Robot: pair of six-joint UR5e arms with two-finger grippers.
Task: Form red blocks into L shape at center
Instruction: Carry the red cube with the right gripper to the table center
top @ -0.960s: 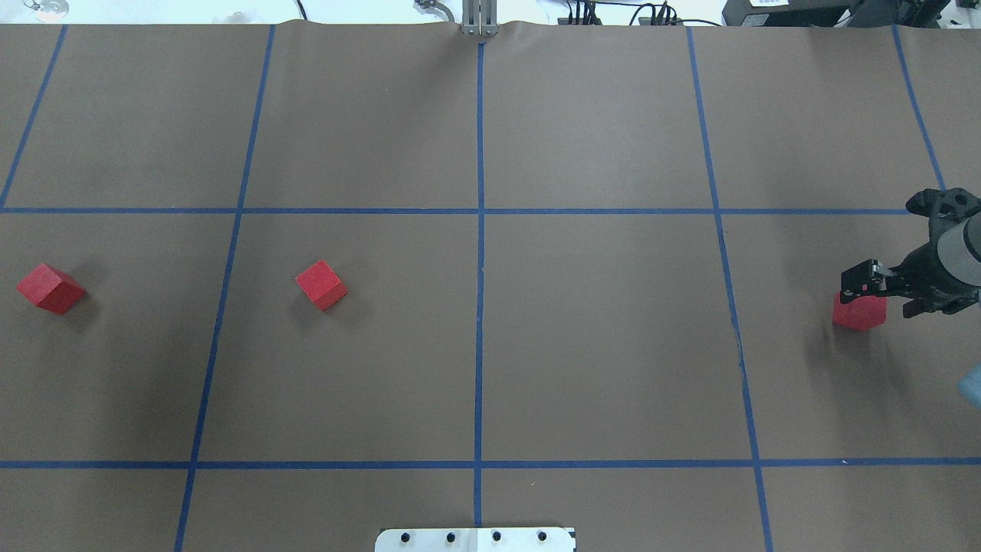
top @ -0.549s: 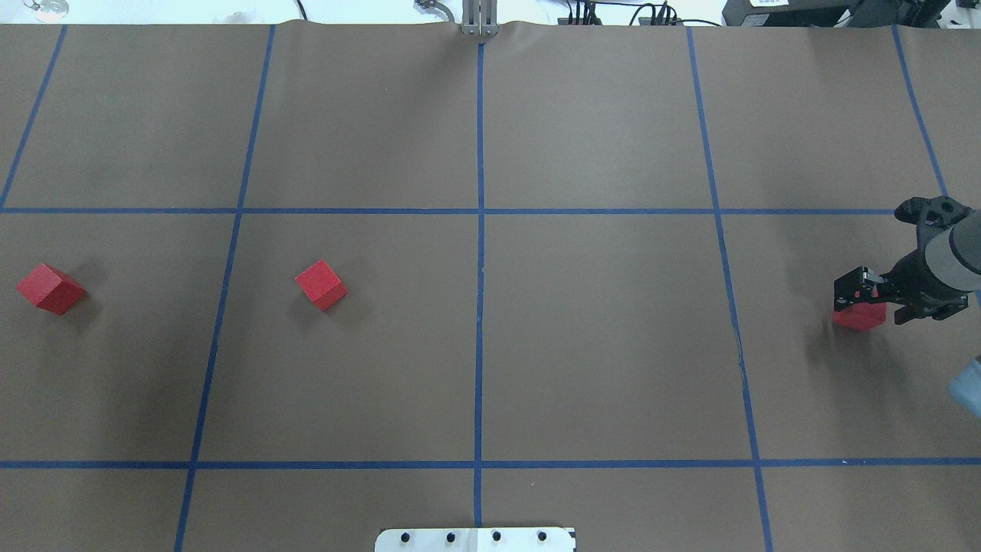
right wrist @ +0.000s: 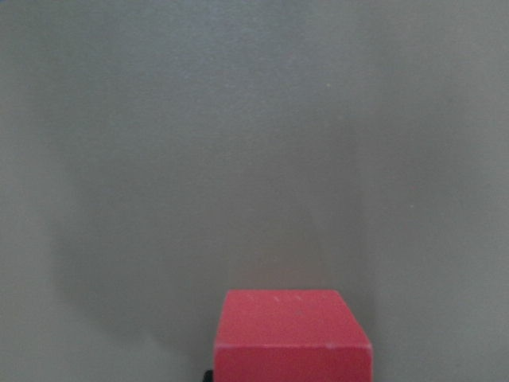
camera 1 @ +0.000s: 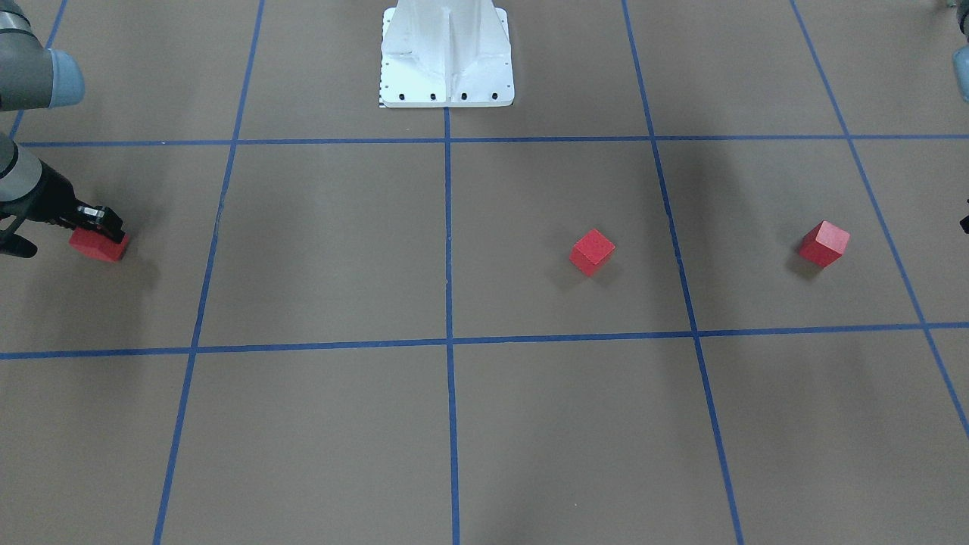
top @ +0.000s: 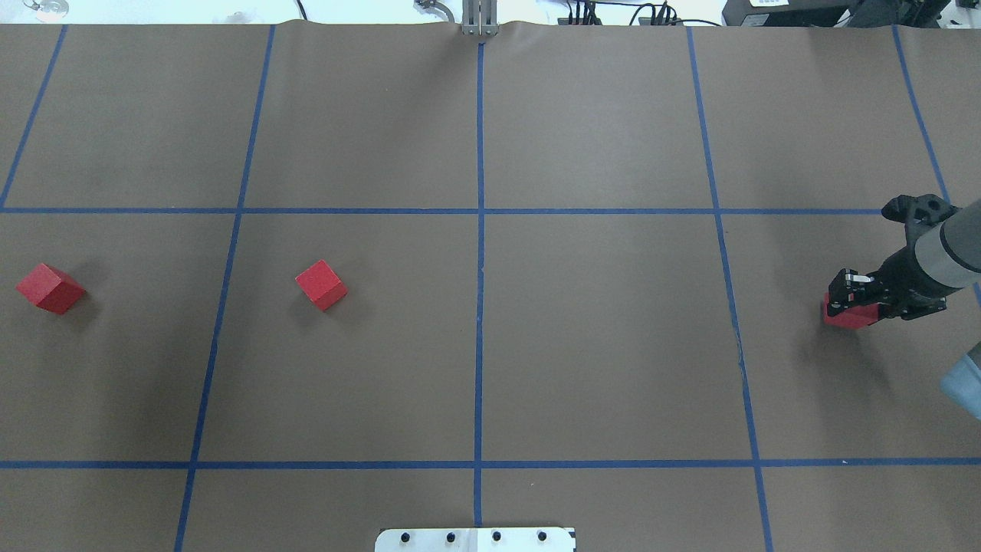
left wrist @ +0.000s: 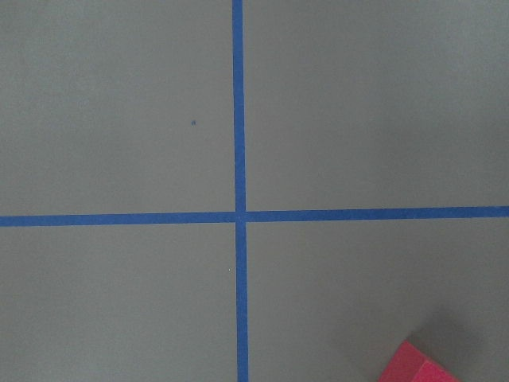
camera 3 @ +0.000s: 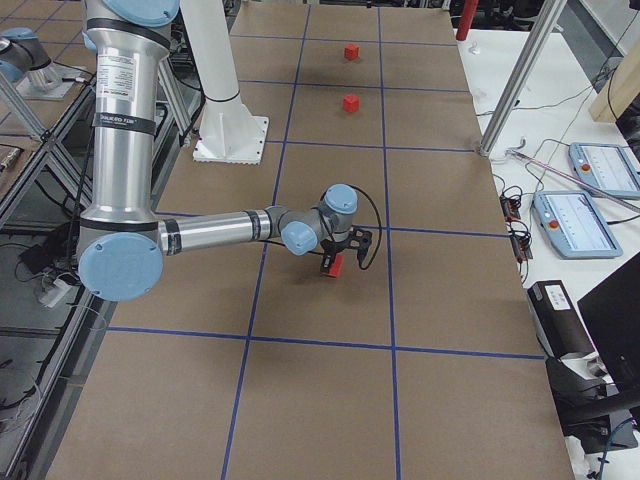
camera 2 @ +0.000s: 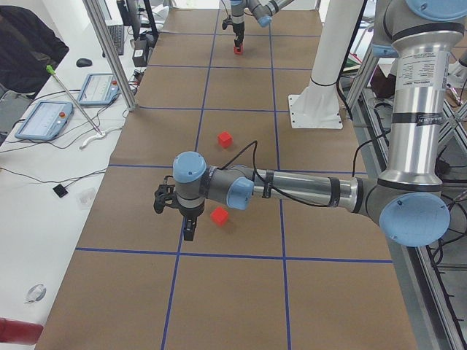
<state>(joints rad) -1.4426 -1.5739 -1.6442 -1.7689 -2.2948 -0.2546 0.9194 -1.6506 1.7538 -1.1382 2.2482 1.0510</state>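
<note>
Nothing built yet: the three red blocks lie well apart on the surface [top: 613,345] and none is at the center [top: 480,337]. The inner-left block [top: 321,284] is nearest it, the far-left block [top: 50,288] sits beside my left hand [camera 2: 175,219], and the far-right block [top: 849,316] lies under my right hand [top: 841,297]. The right hand is low over its block, but I cannot tell if it is clamped or apart, and the same goes for the left, so all three carries are left, I judge. No brand, label or writing legible.

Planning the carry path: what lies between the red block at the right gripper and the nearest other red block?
Overhead view: only bare brown surface, crossed by two blue tape lines.
</note>
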